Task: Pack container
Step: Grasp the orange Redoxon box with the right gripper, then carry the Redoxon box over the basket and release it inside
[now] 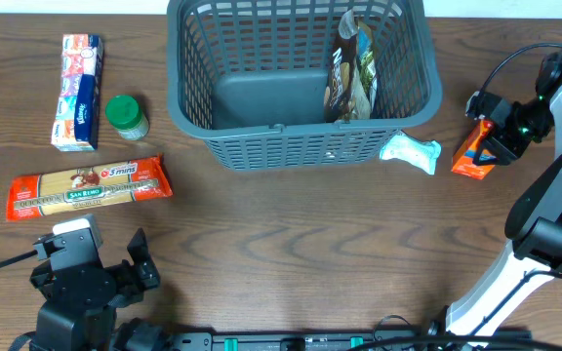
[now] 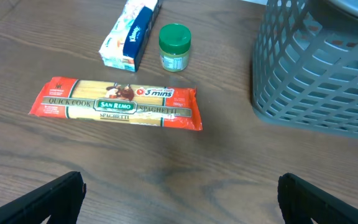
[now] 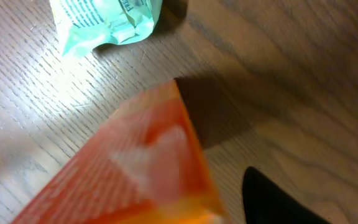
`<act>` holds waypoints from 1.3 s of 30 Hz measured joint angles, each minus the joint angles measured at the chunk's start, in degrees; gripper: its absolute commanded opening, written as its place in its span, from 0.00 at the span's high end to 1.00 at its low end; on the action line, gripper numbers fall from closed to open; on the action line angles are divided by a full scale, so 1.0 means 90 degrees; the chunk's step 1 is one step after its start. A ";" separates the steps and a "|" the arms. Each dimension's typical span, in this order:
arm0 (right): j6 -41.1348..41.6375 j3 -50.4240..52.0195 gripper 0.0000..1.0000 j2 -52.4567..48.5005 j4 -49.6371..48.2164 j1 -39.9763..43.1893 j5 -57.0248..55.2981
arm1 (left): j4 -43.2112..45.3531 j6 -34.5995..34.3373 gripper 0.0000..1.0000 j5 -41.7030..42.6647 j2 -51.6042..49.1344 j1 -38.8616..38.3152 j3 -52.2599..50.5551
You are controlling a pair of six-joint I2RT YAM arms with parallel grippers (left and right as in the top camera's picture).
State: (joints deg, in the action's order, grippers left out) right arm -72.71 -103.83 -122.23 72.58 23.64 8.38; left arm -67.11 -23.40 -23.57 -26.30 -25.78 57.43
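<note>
Between the jaws of the right claw [image 1: 489,136] an orange carton [image 3: 135,162] is found, with one dark finger [image 3: 278,199] seen just beside its edge. The jaws are judged to be partly drawn in around it, but whether a firm hold is made cannot be told. Just beyond the carton, to this claw's left, a crumpled mint-green packet [image 3: 104,18] is seen lying on the table [image 1: 291,244], close to the nearest corner of the container [image 1: 291,148]. The container is set farther to the left again, at the far middle of the table. Inside it only one item is seen, a brown pouch [image 1: 352,73] leaned against the wall on the right claw's side, and the rest of the floor is bare. The left claw [image 2: 179,199] is held wide open with nothing between its fingers. Straight ahead of it a red spaghetti packet [image 2: 117,106] is laid flat, and beyond that a green-lidded jar [image 2: 174,46] and a tissue pack [image 2: 132,31] are placed side by side. The container's corner is seen ahead and to this claw's right. The packing is therefore judged to be at an early stage, with one item stowed, the carton perhaps being taken up, and four more items left outside the container.
</note>
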 measured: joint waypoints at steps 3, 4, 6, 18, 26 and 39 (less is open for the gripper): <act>-0.0012 0.0000 0.68 0.0000 0.0000 0.0000 0.0041 | 0.0000 0.0000 0.01 -0.0002 0.0000 0.0000 0.0000; -0.0007 0.0002 0.71 0.0000 0.0005 0.0000 0.0078 | 0.0000 -0.0002 0.01 0.0000 0.0000 0.0000 0.0000; 0.0007 0.0005 0.76 0.0000 0.0000 0.0000 0.0109 | 0.0000 0.0000 0.01 -0.0002 0.0000 0.0000 0.0000; 0.0449 0.0005 0.99 0.0002 -0.0296 0.0000 0.0576 | 0.0000 -0.0002 0.01 0.0000 0.0000 0.0000 0.0000; 0.2229 0.0027 0.99 -0.0002 -0.1715 -0.0002 0.1625 | 0.0000 -0.0002 0.02 -0.0002 0.0000 0.0000 0.0000; 0.7803 -0.1860 0.99 0.0015 -0.2905 -0.0100 0.2606 | 0.0000 -0.0002 0.01 0.0000 0.0000 0.0000 0.0000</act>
State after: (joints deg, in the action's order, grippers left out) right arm -2.48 -120.57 -122.10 46.44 22.74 31.83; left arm -67.11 -23.42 -23.57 -26.30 -25.78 57.43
